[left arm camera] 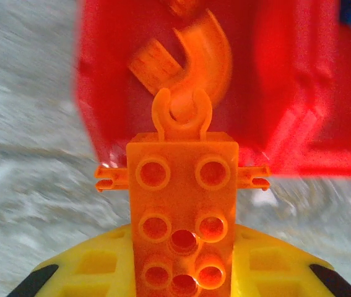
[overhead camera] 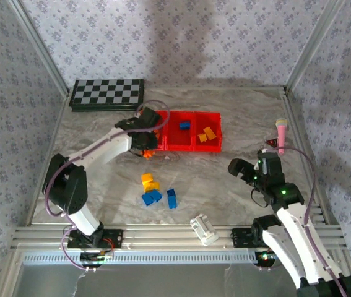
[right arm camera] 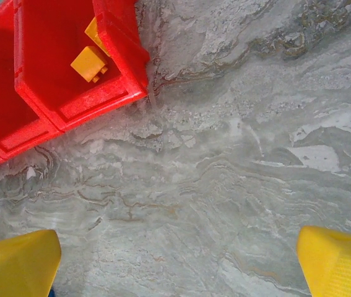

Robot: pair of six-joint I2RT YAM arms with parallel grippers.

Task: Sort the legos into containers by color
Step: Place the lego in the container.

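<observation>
My left gripper is shut on an orange lego brick, which sticks out forward between its yellow fingers. It hovers at the near left corner of the red containers, a row of three joined bins. The left bin holds a curved orange piece. A blue brick lies in the middle bin and yellow bricks in the right one. Loose yellow bricks and blue bricks lie on the table. My right gripper stands open over bare table, right of the bins.
A black-and-white checkerboard lies at the back left. A white ribbed cylinder rests near the front edge, between the arm bases. A pink microphone toy sits by the right rail. Patterned walls enclose the marble tabletop.
</observation>
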